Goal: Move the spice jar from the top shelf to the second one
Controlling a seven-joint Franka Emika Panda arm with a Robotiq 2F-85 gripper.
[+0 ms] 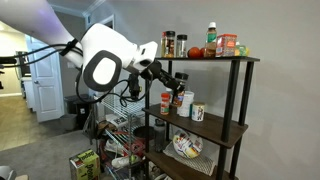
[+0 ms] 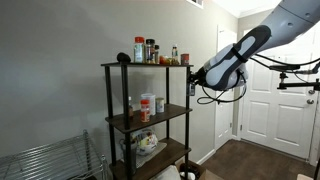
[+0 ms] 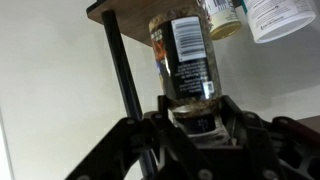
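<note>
My gripper (image 3: pixel 192 102) is shut on a spice jar (image 3: pixel 186 50) with a dark label, a barcode and a black cap; the fingers clamp it at the cap end. In both exterior views the gripper (image 1: pixel 178 80) (image 2: pixel 193 78) is at the open side of the black shelf unit, below the top shelf (image 1: pixel 235 59) and above the second shelf (image 1: pixel 225 127). The held jar is small but visible in the first of them; in the second it is too small to make out clearly. Two dark spice jars (image 1: pixel 174 44) stand on the top shelf.
A shelf post (image 3: pixel 122 70) runs just beside the held jar. The top shelf also holds a tomato (image 1: pixel 197 52), a white-capped bottle (image 1: pixel 211 37) and a red box (image 1: pixel 229 45). The second shelf holds a red-lidded jar (image 1: pixel 167 100) and a white can (image 1: pixel 198 112).
</note>
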